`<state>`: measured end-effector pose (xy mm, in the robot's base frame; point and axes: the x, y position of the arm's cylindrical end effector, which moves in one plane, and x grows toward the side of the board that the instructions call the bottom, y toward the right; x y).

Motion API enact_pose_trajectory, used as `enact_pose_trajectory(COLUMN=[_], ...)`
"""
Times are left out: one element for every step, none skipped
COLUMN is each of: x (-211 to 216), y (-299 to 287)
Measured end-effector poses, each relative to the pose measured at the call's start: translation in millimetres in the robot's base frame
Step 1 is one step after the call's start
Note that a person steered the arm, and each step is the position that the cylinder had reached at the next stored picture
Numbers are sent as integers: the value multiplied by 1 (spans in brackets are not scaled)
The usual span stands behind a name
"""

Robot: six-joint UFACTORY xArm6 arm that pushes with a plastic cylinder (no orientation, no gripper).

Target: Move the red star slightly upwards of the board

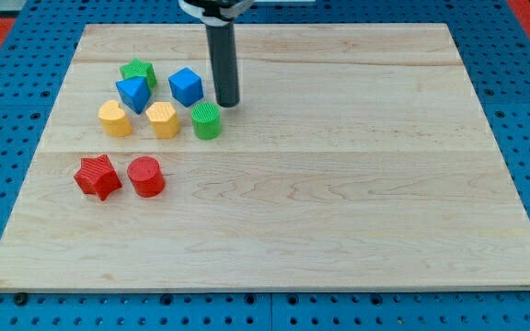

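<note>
The red star (97, 176) lies on the wooden board (339, 184) at the view's left, below the middle. A red cylinder (145, 176) sits just to its right, close beside it. My tip (227, 102) rests on the board near the view's top, well above and to the right of the red star. It stands just above and right of a green cylinder (207, 120) and to the right of a blue cube (186, 86).
A cluster sits above the red star: a green star (138, 72), a blue triangular block (133, 93), a yellow heart (114, 119) and a yellow hexagon (163, 119). Blue pegboard (7, 110) surrounds the board.
</note>
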<state>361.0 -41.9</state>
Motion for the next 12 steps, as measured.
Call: enact_pose_trajectory(x=[27, 93, 169, 225, 221, 195, 162, 156, 170, 170, 169, 176], y=[12, 12, 10, -30, -84, -129, -140, -140, -140, -179, -194, -173])
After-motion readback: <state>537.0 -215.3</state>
